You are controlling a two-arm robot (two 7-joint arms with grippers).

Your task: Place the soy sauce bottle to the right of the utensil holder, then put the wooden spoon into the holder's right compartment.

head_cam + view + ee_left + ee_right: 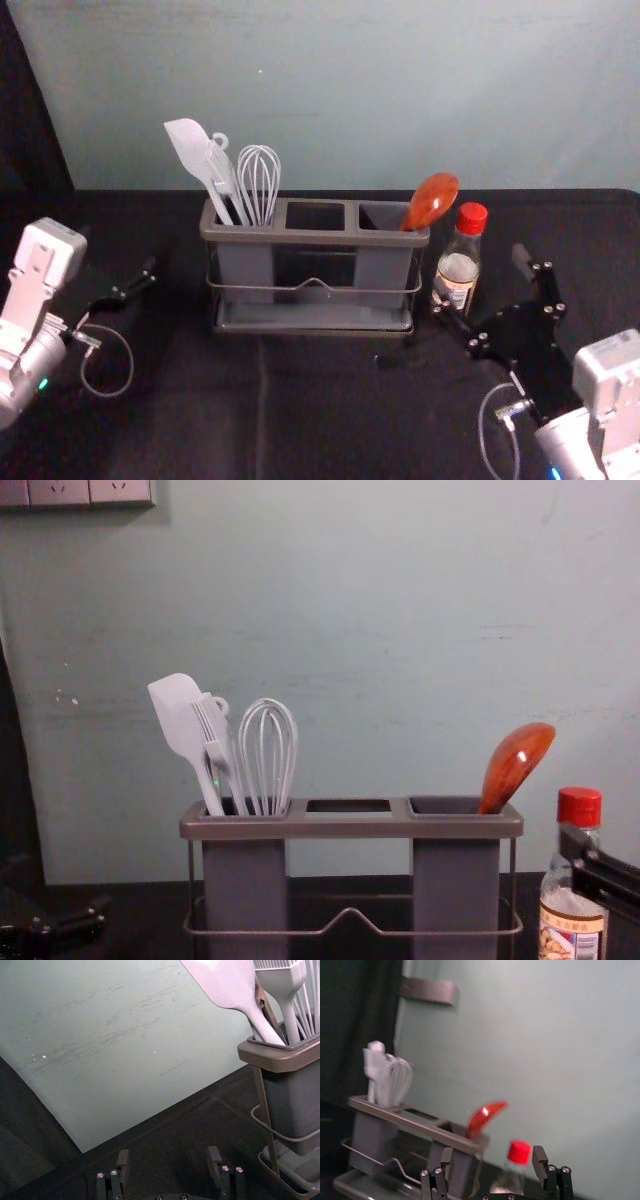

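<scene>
In the head view the utensil holder (pixel 315 237) stands mid-table with the wooden spoon (pixel 432 199) leaning in its right compartment, bowl up. Just right of the holder, the red-capped soy sauce bottle (pixel 459 262) stands upright. My right gripper (pixel 488 292) is open in front of the bottle and to its right; in the right wrist view the bottle (pixel 514 1165) shows beyond the open right gripper (pixel 492 1160). My left gripper (pixel 120 285) waits open left of the holder, and in the left wrist view nothing is between the fingers of the left gripper (pixel 167 1162).
A white spatula (pixel 179 720), a brush (pixel 217 738) and a whisk (pixel 267 755) stand in the holder's left compartment. Behind the black-covered table (pixel 320 420) rises a pale wall, with a socket panel (pixel 90 492) at its upper left in the chest view.
</scene>
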